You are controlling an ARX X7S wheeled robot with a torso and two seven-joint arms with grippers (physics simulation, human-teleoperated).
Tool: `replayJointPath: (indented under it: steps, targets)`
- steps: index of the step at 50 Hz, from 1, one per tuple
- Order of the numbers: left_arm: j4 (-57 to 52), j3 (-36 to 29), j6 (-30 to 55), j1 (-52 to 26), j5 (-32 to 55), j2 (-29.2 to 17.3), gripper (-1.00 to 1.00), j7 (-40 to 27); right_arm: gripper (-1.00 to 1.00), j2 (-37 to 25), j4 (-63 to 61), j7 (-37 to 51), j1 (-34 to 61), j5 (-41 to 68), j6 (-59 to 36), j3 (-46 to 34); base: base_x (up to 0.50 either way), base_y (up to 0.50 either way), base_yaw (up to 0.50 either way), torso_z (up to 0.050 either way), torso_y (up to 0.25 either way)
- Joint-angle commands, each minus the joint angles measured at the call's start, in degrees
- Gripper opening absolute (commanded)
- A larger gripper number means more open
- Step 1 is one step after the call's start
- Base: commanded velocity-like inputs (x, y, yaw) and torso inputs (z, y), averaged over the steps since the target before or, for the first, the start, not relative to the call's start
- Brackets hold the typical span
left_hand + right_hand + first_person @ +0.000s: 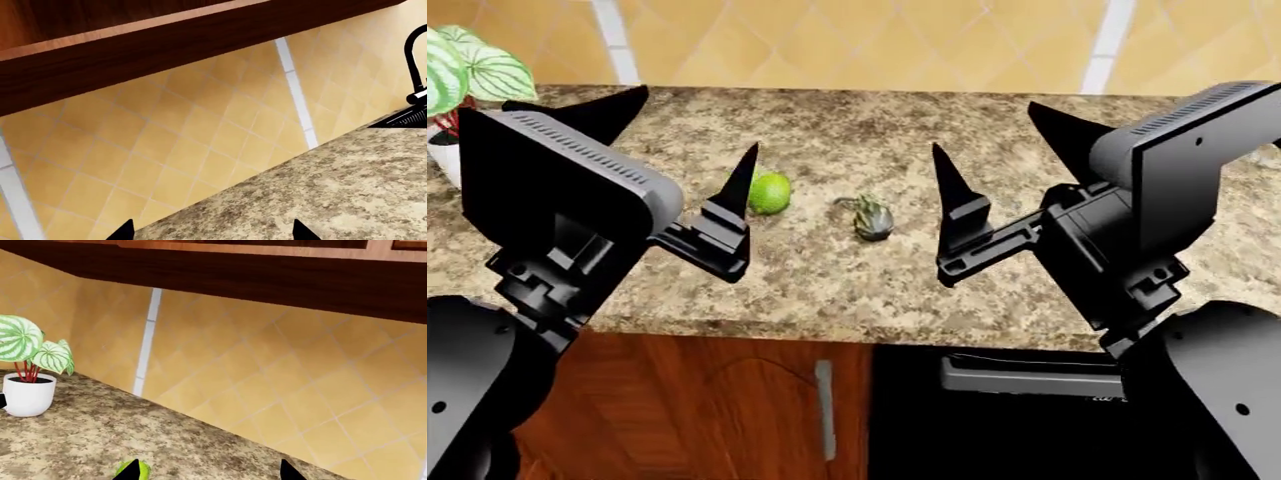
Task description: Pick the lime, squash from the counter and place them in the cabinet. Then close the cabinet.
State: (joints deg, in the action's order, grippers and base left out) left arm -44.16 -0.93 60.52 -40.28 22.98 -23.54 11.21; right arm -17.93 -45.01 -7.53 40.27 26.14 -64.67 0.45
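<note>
Both pincers hang released and empty; lower the left pincer [681,195] squarely over the lime [770,192], seemingly nearest.

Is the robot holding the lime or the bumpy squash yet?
No, nothing is held. The lime and squash lie on the counter.

Lime [132,471] mostly cut off at the right wrist picture's edge, partly behind a black fingertip [131,470]; in the head view, just right of the left gripper [681,160]. Squash [870,217] too small to make out the stem clearly, perhaps pointing left. Plant [467,70] cropped at the far left edge. Faucet [415,65] only partly inside the left wrist picture. Cabinet [167,45] shown just as an underside strip.
</note>
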Motion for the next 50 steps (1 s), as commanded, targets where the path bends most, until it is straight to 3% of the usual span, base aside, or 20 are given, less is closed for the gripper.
replayJointPath:
  steps: [1, 10, 25, 39, 50]
  targets:
    - [-1.02, -0.63, 3.56, -3.57, 1.85, -0.35, 1.0, 0.42, 1.0, -1.51, -1.45, -0.24, 2.61, 1.28, -2.78, -0.15, 0.09, 0.01, 0.5, 0.05, 0.008]
    - [0.25, -6.21, 5.95, -7.89, -0.38, -1.78, 1.0, -1.26, 1.0, -1.19, -1.18, 1.43, 4.64, 2.38, -7.7, 1.5, 0.04, 0.0, 0.22, 0.035, 0.006]
    - [0.27, -5.06, 6.52, -9.0, 1.96, -1.92, 1.0, 0.45, 1.0, -2.31, -1.92, 0.24, 6.15, 4.08, -8.03, 1.36, 0.39, 0.29, 0.0, 0.043, 0.0]
    - [-0.29, -6.93, 8.8, -12.65, 2.67, -2.32, 1.0, 0.52, 1.0, -1.74, -2.29, 2.97, 9.44, 5.32, -14.21, 4.49, 0.31, -0.02, 0.01, 0.05, 0.0]
    - [-0.33, -7.18, 9.07, -13.16, 3.08, -2.35, 1.0, 0.38, 1.0, -2.95, -2.81, 2.74, 8.97, 5.54, -13.06, 3.36, 0.16, 0.01, -0.4, 0.05, 0.0]
